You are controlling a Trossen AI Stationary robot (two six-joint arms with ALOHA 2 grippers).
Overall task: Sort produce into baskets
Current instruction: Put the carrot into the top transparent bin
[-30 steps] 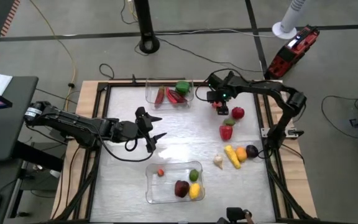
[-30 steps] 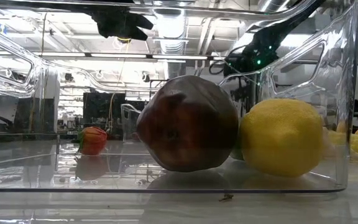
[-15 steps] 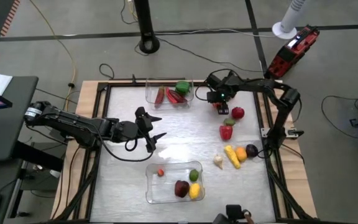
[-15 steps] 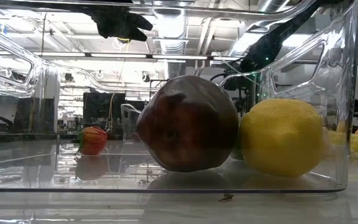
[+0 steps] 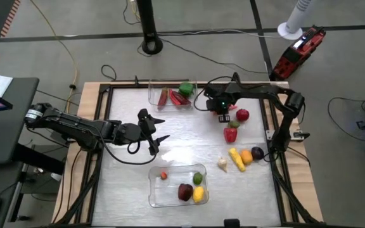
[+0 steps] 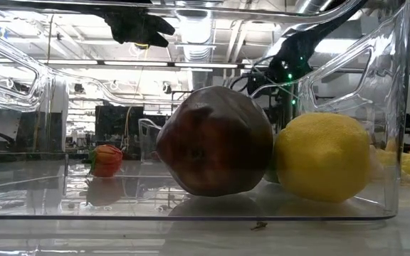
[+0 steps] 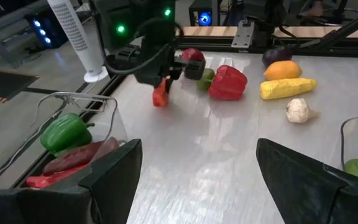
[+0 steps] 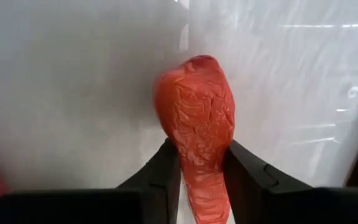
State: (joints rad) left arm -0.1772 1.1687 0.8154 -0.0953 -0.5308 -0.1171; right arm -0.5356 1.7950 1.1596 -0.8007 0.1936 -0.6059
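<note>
My right gripper stands at the table's far right, shut on a small red-orange produce piece, also seen from the left wrist view. My left gripper waits open above the table's middle, holding nothing. Of the baskets, the far one holds red pieces and a green pepper. In the near basket are a dark red fruit, a lemon, a green piece and a small red one. My right gripper pinches the red-orange piece by its narrower end between its two fingers. The fingers come from above, pointing down. The piece's thick end sticks out below them. Whether it is clear of the table, I cannot tell.
Loose produce lies to the right: a red apple, a green piece, a red pepper, a yellow corn, an orange piece, a dark purple one and a whitish garlic.
My right gripper has shifted a little toward the table's near edge, staying over the small red-orange piece.
</note>
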